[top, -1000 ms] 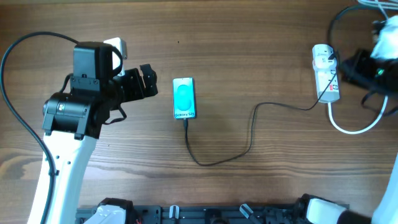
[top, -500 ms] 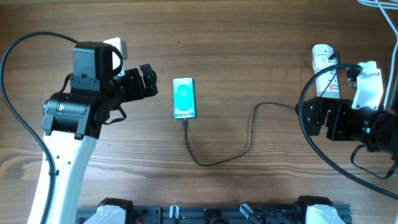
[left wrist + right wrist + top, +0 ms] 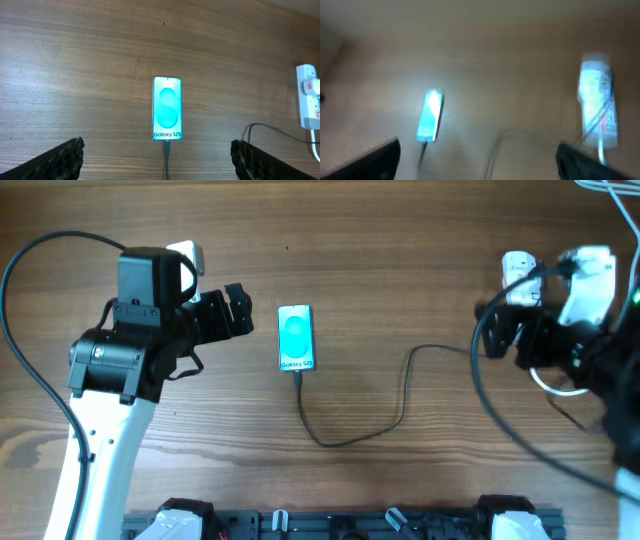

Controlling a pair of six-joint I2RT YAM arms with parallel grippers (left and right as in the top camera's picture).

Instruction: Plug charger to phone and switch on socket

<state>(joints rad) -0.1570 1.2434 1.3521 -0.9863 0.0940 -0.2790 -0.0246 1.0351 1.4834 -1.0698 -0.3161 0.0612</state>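
Note:
The phone point(image 3: 295, 337) lies flat at the table's middle, its teal screen lit. The charger point(image 3: 352, 438), a thin black cable, meets the phone's near end, loops forward and runs right toward the socket point(image 3: 514, 272). My right arm covers the near part of that white strip. The right gripper point(image 3: 497, 330) hangs open beside the strip, holding nothing. The right wrist view is smeared, showing the phone point(image 3: 430, 116), the socket point(image 3: 597, 107) and wide-apart fingers point(image 3: 370, 160). My left gripper point(image 3: 240, 310) stands open just left of the phone point(image 3: 167, 108), its fingers point(image 3: 55, 160) empty.
The left wrist view shows the charger point(image 3: 167, 159) leaving the phone and the socket point(image 3: 310, 97) at the right edge. A thick white cord point(image 3: 545, 385) curls behind the right arm. Robot cables point(image 3: 30, 370) arc along both sides.
The right arm came in from the far right edge, swung forward, then back over the socket; it is blurred. Left arm, phone and charger have not moved.

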